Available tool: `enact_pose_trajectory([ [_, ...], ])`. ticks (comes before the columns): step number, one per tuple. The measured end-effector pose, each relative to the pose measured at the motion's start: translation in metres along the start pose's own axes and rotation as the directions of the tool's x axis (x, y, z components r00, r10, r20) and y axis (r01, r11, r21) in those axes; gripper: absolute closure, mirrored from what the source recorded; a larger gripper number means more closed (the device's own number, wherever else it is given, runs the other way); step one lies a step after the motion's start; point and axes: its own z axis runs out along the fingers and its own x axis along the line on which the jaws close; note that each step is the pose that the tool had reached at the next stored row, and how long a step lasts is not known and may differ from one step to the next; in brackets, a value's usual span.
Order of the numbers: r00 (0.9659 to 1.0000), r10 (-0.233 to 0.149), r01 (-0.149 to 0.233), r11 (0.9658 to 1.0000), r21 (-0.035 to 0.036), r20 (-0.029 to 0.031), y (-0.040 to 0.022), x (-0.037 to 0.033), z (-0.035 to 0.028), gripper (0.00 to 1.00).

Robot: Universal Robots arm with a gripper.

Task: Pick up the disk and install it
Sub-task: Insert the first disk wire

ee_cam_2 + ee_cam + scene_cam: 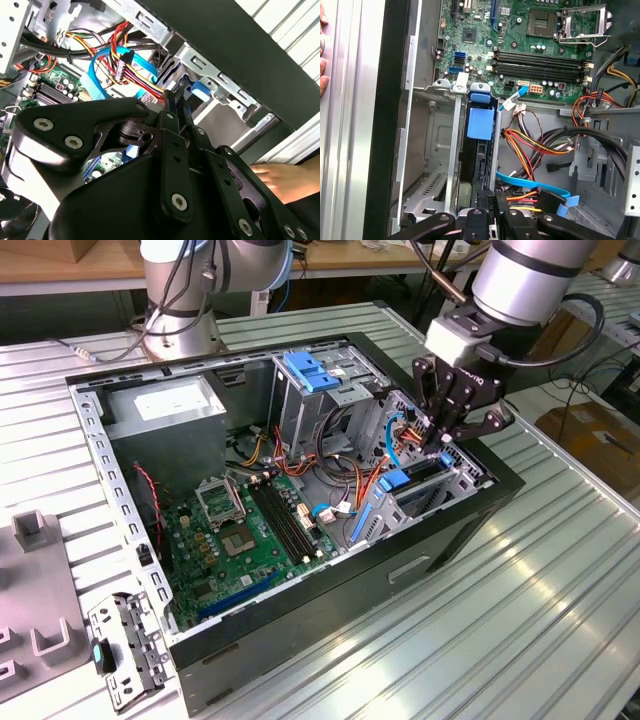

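Hovering at the open black computer case's [420, 540] corner bay, the black gripper [447, 432], fingers narrowed, pinches the blue-railed dark disk [479, 150], partly seated.

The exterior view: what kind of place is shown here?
Probably a robotics lab or test workshop. An open black desktop computer case lies on a ribbed metal table, a silver robot arm lowers its black claw into it, and wooden workbenches stand behind.

The disk [479, 150] sits mostly hidden inside its bay.
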Motion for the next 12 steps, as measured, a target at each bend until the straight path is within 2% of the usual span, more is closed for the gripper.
enact_pose_trajectory([
  [3, 1.0000, 0.000, 0.000, 0.9999, 0.0119, -0.0002, 0.0050, -0.0002, 0.0010, 0.82],
  [6, 1.0000, 0.001, -0.001, 0.9994, 0.0359, -0.0001, 0.0089, -0.0004, 0.0023, 0.82],
  [8, 1.0000, 0.001, -0.001, 0.9993, 0.0374, 0.0037, 0.0101, 0.0005, 0.0024, 0.82],
  [9, 1.0000, 0.001, -0.002, 0.9993, 0.0378, 0.0076, 0.0106, 0.0027, 0.0028, 0.82],
  [12, 0.9994, 0.033, -0.033, 0.9988, 0.0369, 0.0081, 0.0109, 0.0041, 0.0035, 0.82],
])
